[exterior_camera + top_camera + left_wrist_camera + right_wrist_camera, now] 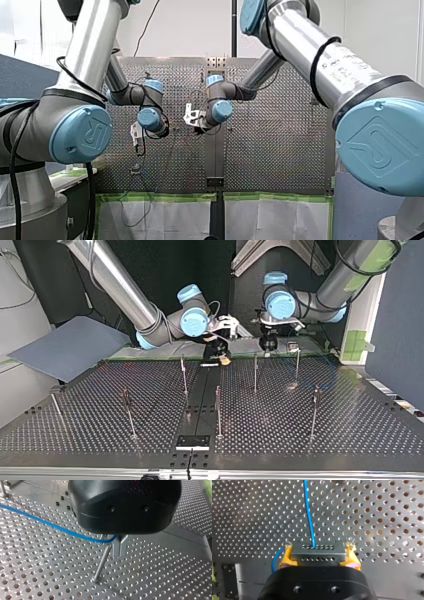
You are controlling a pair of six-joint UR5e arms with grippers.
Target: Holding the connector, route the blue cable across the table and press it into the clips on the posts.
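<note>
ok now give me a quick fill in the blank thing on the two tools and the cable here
1. The right tool grips the connector between ____ pads.
2. A ____ cable runs from the connector out over the table.
3. Beside the left tool stands a thin metal ____.

Missing words: yellow; blue; post

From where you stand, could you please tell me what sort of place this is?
Most likely a robotics lab bench: a perforated metal table studded with thin posts, two robot arms reaching over it, and a blue cable leading from the connector in my right end effector.
</note>
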